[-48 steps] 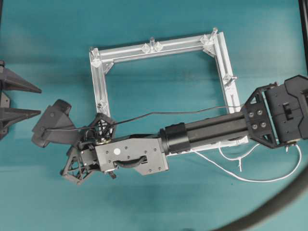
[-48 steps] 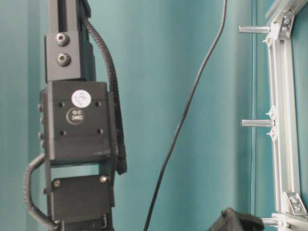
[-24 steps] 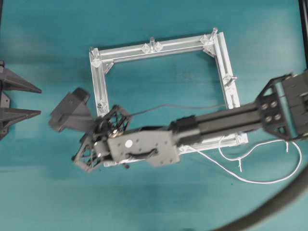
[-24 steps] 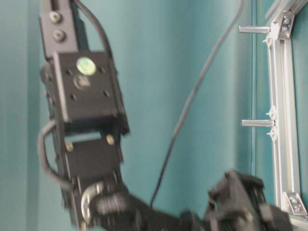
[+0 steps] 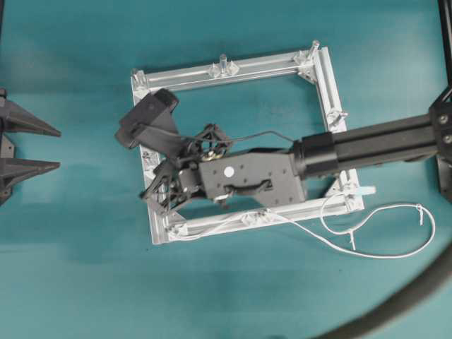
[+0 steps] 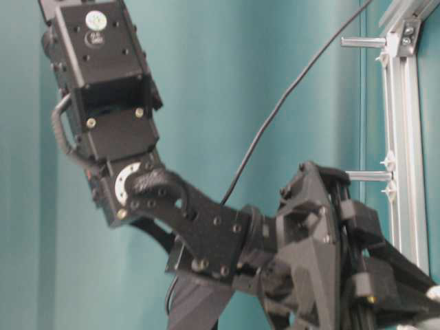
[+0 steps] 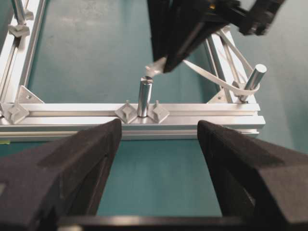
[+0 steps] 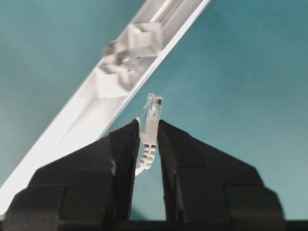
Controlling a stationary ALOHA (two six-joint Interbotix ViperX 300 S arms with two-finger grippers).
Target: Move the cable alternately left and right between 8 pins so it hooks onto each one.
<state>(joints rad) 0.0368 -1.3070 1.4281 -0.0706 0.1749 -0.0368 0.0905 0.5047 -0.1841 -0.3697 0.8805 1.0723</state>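
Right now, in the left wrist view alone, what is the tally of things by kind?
upright pins: 3
aluminium frame: 1
white cable: 1
grippers: 2, the left gripper open, the right gripper shut on the cable's plug
Total: 7

right arm (image 5: pixel 282 176) over frame's inside, cable (image 5: pixel 381 251) partly beneath it

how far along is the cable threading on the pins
Early on. Looks done: the cable runs along the frame's lower bar and loops one corner pin. In hand: the right claw grips the plug near the left bar. Left: most pins look bare; the left claw waits open.
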